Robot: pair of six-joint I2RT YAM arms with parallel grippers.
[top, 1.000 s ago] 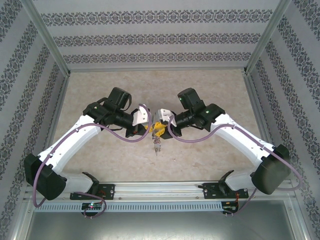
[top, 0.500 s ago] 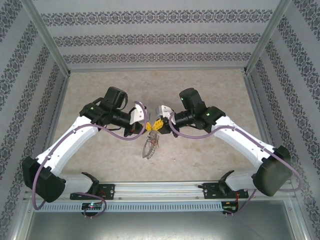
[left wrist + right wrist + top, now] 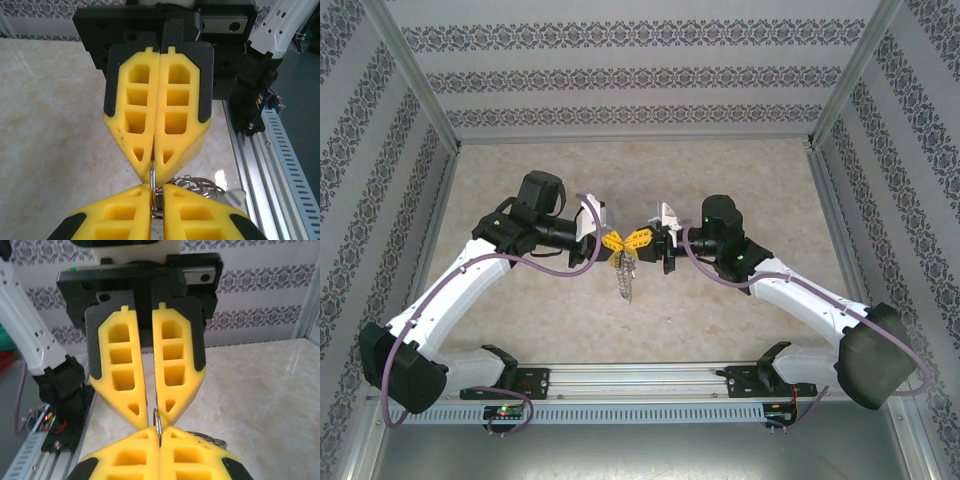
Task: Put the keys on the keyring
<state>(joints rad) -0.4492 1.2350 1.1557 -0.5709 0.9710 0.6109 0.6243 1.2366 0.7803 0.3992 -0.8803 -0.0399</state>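
- Keyring (image 3: 626, 275) hangs over the bench (image 3: 750, 190), wire caught where my two tool tips meet
- right tool (image 3: 159, 434) clamped on its wire
- left tool (image 3: 156, 190) fingers barely apart around the wire; I cannot tell if they pinch

right gripper (image 3: 638, 238): jaws go from part open to clamped on the keyring (image 3: 625, 275) wire | right wrist: backs toward 3 o'clock, now tip to tip with left gripper (image 3: 616, 242) | left wrist: shifts toward 9 o'clock | keyring: bunch narrows, hangs at 6 o'clock below the tips
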